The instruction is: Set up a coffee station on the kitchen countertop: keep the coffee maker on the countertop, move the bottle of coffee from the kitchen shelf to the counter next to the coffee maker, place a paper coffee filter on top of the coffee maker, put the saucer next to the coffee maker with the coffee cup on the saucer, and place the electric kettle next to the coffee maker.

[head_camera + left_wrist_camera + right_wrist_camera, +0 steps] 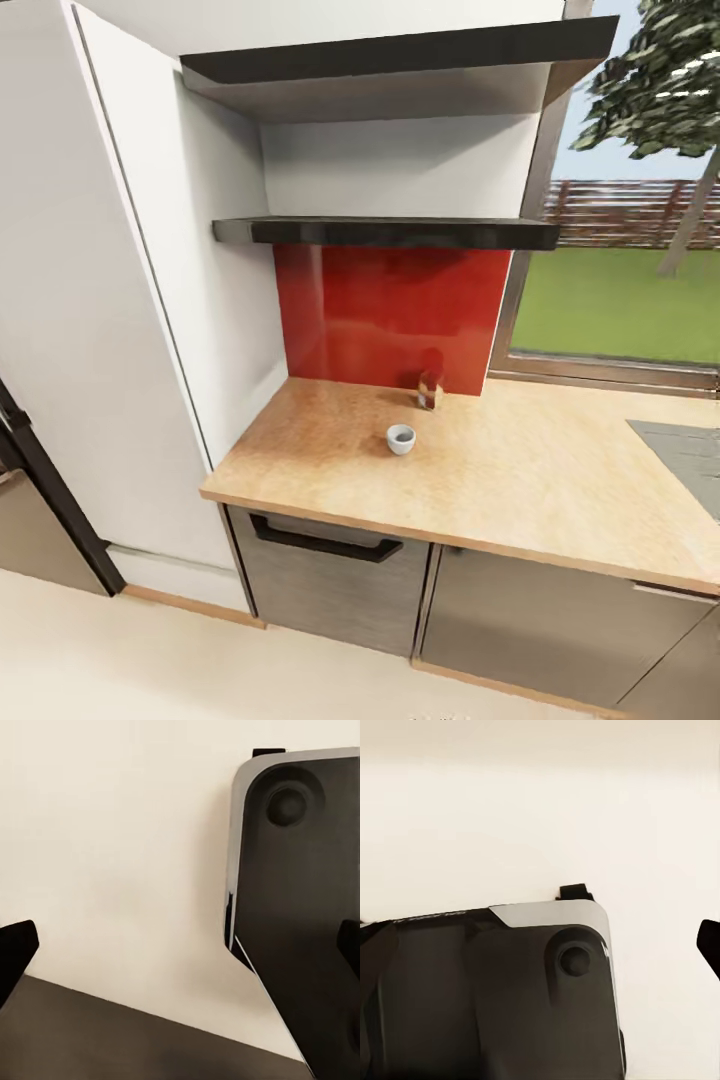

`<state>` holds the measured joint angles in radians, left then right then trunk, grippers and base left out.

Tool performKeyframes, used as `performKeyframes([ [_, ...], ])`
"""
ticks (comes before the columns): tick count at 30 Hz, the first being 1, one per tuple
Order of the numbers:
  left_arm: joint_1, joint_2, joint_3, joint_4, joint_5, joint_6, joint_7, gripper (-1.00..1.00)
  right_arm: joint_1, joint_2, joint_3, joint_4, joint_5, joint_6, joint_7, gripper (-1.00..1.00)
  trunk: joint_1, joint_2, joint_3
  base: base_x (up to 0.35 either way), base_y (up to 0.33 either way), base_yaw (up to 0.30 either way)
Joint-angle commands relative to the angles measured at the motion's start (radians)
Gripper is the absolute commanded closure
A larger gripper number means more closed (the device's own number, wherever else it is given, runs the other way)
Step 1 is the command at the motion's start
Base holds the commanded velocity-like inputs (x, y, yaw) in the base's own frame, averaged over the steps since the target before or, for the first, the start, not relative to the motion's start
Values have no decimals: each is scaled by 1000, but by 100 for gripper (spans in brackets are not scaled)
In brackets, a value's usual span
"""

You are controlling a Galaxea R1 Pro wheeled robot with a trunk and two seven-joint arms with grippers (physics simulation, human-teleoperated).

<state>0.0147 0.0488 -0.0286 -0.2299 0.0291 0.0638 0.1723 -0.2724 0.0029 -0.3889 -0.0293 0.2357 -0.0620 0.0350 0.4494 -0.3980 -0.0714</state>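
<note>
On the kitchen countertop (540,480) a small white coffee cup (401,438) stands upright on the bare wood. Just behind it, against the red backsplash, stands the small dark brown bottle of coffee (430,390). The coffee maker, saucer, paper filter and electric kettle are out of view. My left gripper (181,945) is open, its dark fingertips (15,949) far apart over the pale floor, holding nothing. My right gripper (540,937) is open too, with one fingertip (709,945) at the picture's edge and nothing between the fingers.
Two dark shelves (385,232) hang above the counter's left end beside a tall white cabinet (110,300). A window (620,290) and a sink edge (685,450) lie to the right. Grey cabinets (330,580) stand below. Both wrist views look down on my dark base plate (300,907).
</note>
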Motion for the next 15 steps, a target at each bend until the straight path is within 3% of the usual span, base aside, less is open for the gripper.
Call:
performKeyframes([
  [1,1,0,-3,-4,3,7,3,-100,-1,0,-9,0,8,-2,2,-100,1,-2,-2,3,336,-265],
  [6,1,-1,-1,-3,3,7,4,-100,-1,0,-8,0,8,-2,2,-100,1,-2,-2,-56,328,-265],
  [15,2,0,1,1,3,7,5,-100,-1,0,-8,0,8,-2,1,-100,1,-2,-2,-221,245,-221],
])
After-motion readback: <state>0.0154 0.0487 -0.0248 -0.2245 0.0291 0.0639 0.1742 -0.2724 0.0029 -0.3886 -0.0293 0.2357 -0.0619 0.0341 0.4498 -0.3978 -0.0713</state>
